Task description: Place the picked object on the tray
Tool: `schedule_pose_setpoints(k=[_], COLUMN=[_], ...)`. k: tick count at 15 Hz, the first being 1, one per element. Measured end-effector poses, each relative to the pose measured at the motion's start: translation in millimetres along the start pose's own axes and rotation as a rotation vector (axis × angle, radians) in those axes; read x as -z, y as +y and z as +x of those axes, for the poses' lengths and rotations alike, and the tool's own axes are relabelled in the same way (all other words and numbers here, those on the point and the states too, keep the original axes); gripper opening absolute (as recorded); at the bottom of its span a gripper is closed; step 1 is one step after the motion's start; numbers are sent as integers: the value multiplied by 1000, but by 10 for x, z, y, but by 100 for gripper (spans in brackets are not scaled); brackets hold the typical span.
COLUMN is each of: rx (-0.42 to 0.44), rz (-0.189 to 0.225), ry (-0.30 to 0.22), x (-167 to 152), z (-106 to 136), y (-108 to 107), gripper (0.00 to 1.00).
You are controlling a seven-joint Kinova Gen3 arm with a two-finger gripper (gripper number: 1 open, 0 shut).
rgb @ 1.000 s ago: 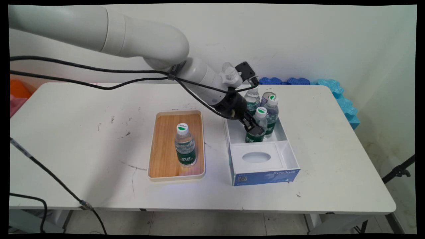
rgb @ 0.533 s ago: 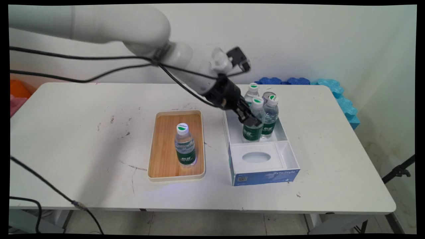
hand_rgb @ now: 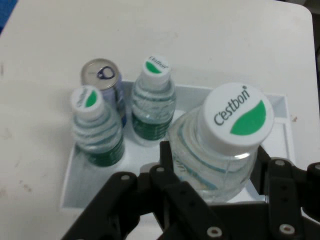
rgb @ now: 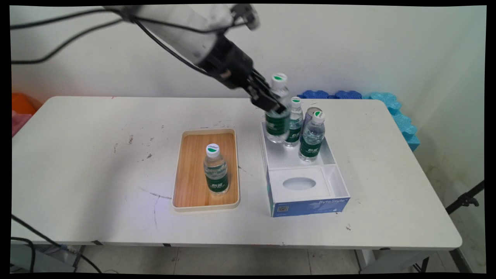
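Between claw [rgb: 267, 104] fingers, lifted bottle [rgb: 277, 116] above box [rgb: 310, 193]

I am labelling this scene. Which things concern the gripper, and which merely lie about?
With the gripper: black two-finger gripper, shut on a clear green-labelled plastic bottle; white-and-blue cardboard box beneath; two similar bottles and silver can inside it.
Lying about: wooden tray holding one bottle; blue foam blocks.

A tray [rgb: 186, 170] is set near the table [rgb: 97, 155] centre, with one bottle [rgb: 216, 169] stood in it. At its 3 o'clock a box [rgb: 310, 201] is placed. In the box's far compartment two bottles [rgb: 312, 135] [rgb: 295, 122] and a can [rgb: 310, 114] are stood together. A fourth bottle [rgb: 278, 108] is held above the box's 11 o'clock corner by the gripper [rgb: 267, 102].
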Motion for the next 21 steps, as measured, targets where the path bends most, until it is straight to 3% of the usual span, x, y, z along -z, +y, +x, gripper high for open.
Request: schedule_pose_setpoints(k=[4, 9, 21], rx=[-5, -24, -18], rz=[4, 9, 49], ry=[-28, -74, -120], x=[370, 671, 492], z=[-148, -545, -1293], y=[-248, -548, -1133], gripper=[0, 0, 0])
